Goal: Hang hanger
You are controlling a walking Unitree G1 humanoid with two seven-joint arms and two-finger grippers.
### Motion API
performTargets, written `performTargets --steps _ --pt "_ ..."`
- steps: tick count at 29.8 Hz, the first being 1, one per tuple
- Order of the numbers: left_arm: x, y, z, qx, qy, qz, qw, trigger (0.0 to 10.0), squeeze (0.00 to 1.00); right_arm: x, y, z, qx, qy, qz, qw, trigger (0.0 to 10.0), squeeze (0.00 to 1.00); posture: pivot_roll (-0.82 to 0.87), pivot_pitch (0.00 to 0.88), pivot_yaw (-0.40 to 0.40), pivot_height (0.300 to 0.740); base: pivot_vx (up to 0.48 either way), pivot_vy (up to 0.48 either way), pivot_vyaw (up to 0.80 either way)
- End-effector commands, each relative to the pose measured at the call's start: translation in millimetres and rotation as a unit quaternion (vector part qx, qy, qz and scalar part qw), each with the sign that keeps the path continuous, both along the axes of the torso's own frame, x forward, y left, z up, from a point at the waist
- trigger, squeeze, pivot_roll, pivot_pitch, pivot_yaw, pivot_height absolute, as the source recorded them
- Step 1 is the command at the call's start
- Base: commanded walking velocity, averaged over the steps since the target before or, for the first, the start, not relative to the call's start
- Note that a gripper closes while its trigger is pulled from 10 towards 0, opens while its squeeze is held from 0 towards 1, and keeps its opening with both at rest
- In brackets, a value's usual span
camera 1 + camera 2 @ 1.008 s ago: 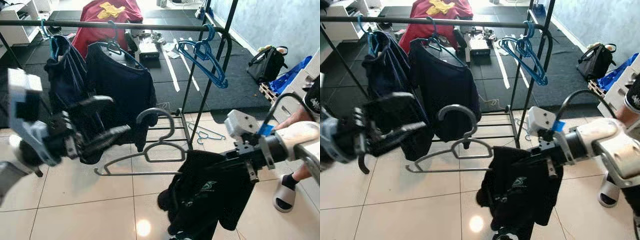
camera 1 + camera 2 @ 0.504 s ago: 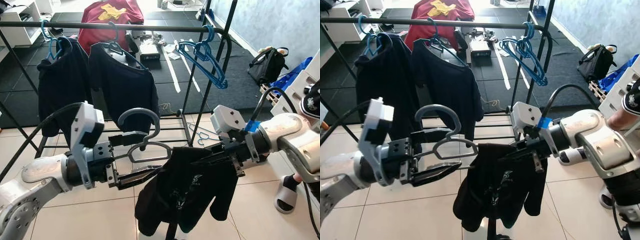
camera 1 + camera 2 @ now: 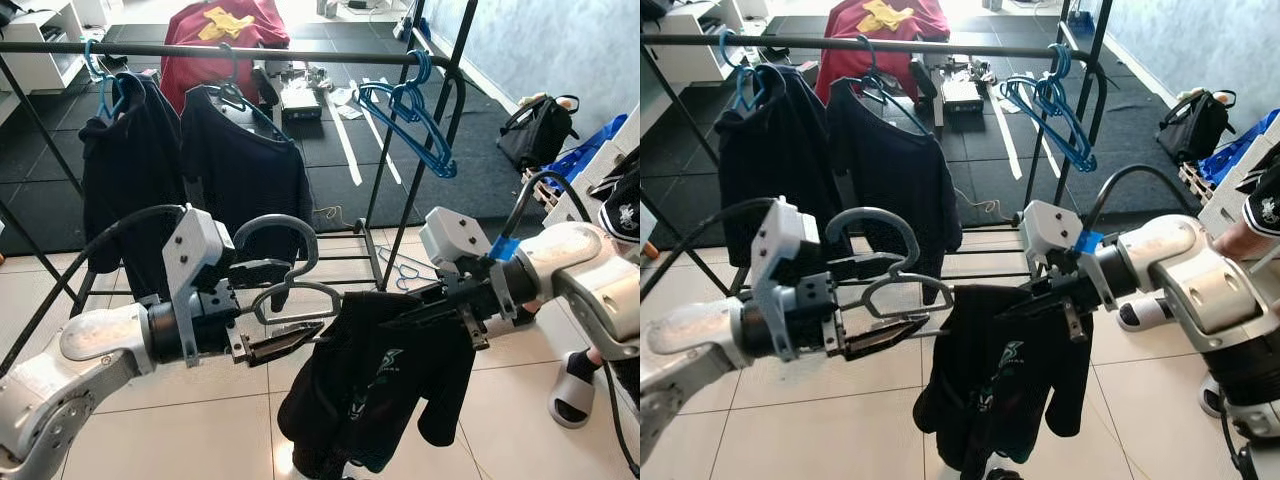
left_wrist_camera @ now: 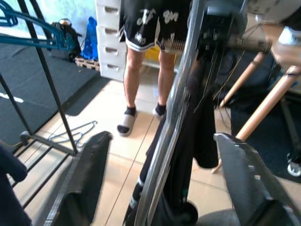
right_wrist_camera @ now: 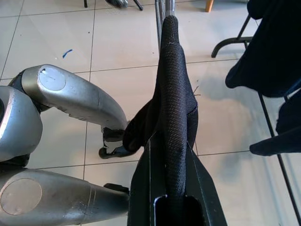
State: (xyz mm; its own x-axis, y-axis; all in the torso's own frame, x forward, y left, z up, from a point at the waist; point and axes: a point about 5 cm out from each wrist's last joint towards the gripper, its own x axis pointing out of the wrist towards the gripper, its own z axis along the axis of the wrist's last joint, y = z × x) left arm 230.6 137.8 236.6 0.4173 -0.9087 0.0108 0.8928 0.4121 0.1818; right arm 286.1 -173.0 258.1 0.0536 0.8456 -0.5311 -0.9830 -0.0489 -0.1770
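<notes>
Grey hanger [image 3: 285, 292] held in mid-air near the clothes rack [image 3: 250, 51], hook up, below the rail. Left gripper [image 3: 275, 310] at the hanger's left end, fingers spread apart either side of the bar, not clamped. Right gripper [image 5: 167, 155] pinched shut on the black garment [image 3: 375, 385] draped over the hanger's right side. Two dark shirts [image 3: 240, 165] and blue hangers [image 3: 410, 110] hanging on the rail beyond.
</notes>
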Motion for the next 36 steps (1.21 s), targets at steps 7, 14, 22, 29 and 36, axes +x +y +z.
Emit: performTargets --steps 7,14,22,29,36 --pt "-4.2 -0.3 -10 0.028 0.021 -0.017 0.999 0.0 0.0 -1.8 2.6 6 0.004 -0.011 0.013 1.0 0.0 0.0 -0.15 0.142 -0.006 0.74 0.0 0.0 0.0" --pt "-2.7 -1.3 -11 0.033 0.019 -0.016 0.999 0.0 0.0 -1.8 1.5 7 0.004 -0.013 0.013 1.0 0.0 0.0 -0.15 0.143 -0.006 0.74 0.0 0.0 0.0" --pt "-3.2 -4.5 -14 0.035 0.018 -0.02 0.999 0.0 0.0 -0.1 1.9 10 0.014 -0.022 0.01 1.0 0.0 0.0 -0.15 0.142 -0.005 0.74 0.0 0.0 0.0" --pt "-3.5 -8.2 -10 0.011 0.011 -0.023 1.0 0.0 0.0 10.4 -0.6 14 0.031 -0.046 -0.024 0.998 10.0 1.0 -0.15 0.144 -0.008 0.74 0.0 0.0 0.0" --pt "-0.7 -2.4 -1 -0.029 -0.004 -0.003 1.0 0.0 0.0 20.2 -6.4 32 0.084 -0.094 -0.063 0.99 10.0 1.0 -0.15 0.147 -0.01 0.74 0.0 0.0 0.0"
